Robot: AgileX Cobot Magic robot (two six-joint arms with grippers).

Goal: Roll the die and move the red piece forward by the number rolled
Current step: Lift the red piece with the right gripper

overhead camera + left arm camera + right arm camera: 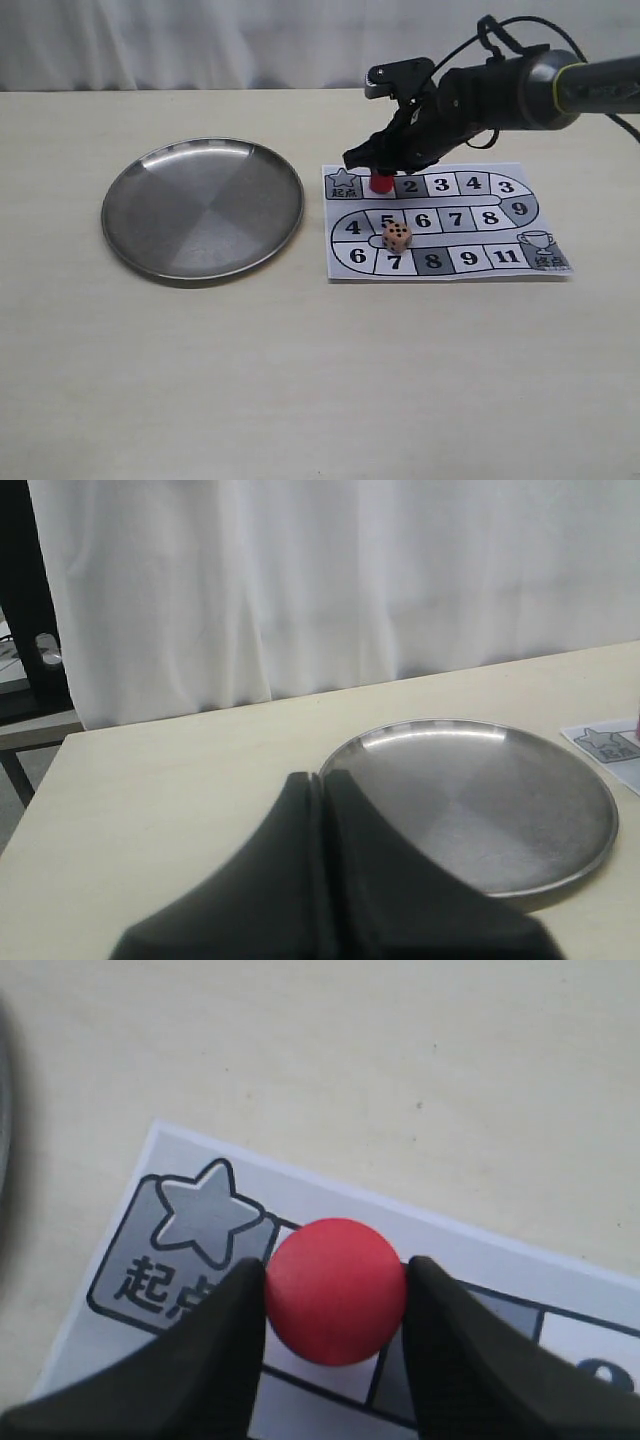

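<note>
The red piece (381,182) stands upright on the paper game board (545,200), on the square just right of the star start square (205,1215). My right gripper (381,170) reaches down over it. In the right wrist view its two black fingers press on opposite sides of the red piece (335,1290), so it is shut on it. The tan die (397,236) rests on the board's middle row near square 5, with several black pips on top. My left gripper (320,777) is shut and holds nothing; the exterior view does not show it.
A round steel plate (125,215) lies on the pale table left of the board, with nothing in it; the left wrist view shows the plate (560,870) beyond the fingers. A white curtain hangs behind the table.
</note>
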